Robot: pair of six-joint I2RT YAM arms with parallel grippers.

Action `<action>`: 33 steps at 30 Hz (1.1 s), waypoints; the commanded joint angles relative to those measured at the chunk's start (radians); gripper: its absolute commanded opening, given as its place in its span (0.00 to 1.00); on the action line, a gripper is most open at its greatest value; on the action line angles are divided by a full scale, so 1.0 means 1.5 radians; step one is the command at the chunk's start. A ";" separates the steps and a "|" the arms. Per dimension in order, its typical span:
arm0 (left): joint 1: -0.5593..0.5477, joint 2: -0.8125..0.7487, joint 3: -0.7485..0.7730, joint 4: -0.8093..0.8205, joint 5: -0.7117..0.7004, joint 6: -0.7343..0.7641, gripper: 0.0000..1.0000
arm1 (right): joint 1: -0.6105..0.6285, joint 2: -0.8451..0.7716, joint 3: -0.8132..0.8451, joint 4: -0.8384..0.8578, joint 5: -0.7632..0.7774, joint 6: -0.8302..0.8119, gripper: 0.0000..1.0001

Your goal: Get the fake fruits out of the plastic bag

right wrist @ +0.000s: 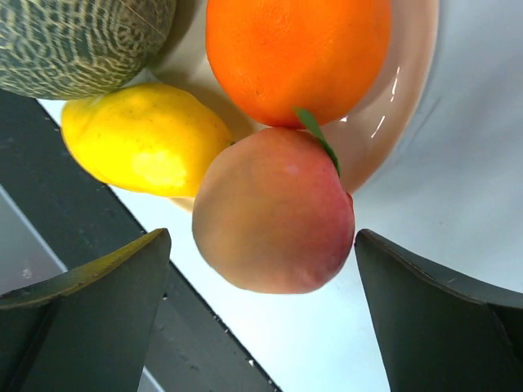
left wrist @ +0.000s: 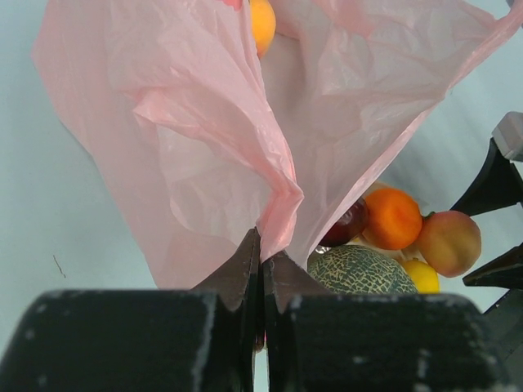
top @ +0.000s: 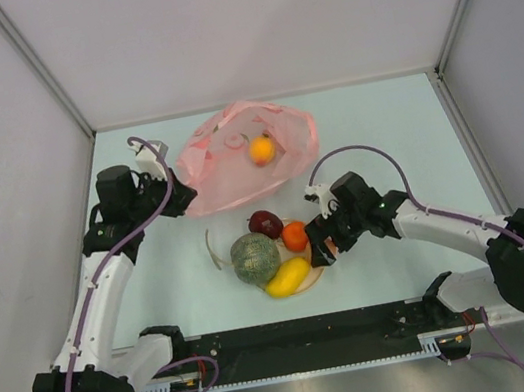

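The pink plastic bag [top: 235, 160] lies at the back middle with one orange-yellow fruit [top: 261, 148] inside. My left gripper [top: 179, 196] is shut on the bag's edge [left wrist: 274, 220], pinching a fold. The melon [top: 256, 258], dark red apple [top: 266, 223], orange [top: 295, 237] and yellow oblong fruit [top: 287, 277] sit on the cream plate [top: 314, 280]. My right gripper [top: 323, 244] is open at the plate's right rim. A peach-coloured fruit [right wrist: 274, 212] lies between its fingers [right wrist: 106, 310] without touching them.
The black rail [top: 297, 337] with both arm bases runs along the near edge. Grey walls close in the table on the left, right and back. The right gripper's fingers [left wrist: 490, 184] show at the right edge of the left wrist view, beside the peach-coloured fruit [left wrist: 449, 242].
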State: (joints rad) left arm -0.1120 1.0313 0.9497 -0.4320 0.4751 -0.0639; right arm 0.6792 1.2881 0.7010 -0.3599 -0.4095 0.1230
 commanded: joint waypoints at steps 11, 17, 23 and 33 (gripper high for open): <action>0.008 0.013 0.016 0.027 0.015 -0.019 0.05 | -0.049 -0.026 0.040 -0.051 -0.039 -0.017 0.68; 0.010 0.007 0.011 0.024 0.015 -0.019 0.05 | -0.042 -0.021 0.042 -0.032 -0.052 -0.028 0.64; 0.011 0.004 0.005 0.026 0.018 -0.022 0.05 | -0.043 -0.036 0.072 -0.079 -0.031 -0.060 0.82; 0.011 0.011 0.020 0.030 0.034 -0.037 0.00 | -0.052 -0.065 0.256 -0.105 0.004 -0.085 0.86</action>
State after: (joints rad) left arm -0.1024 1.0531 0.9497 -0.4274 0.4866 -0.0902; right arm 0.6113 1.2228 0.9184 -0.5644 -0.4370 0.0086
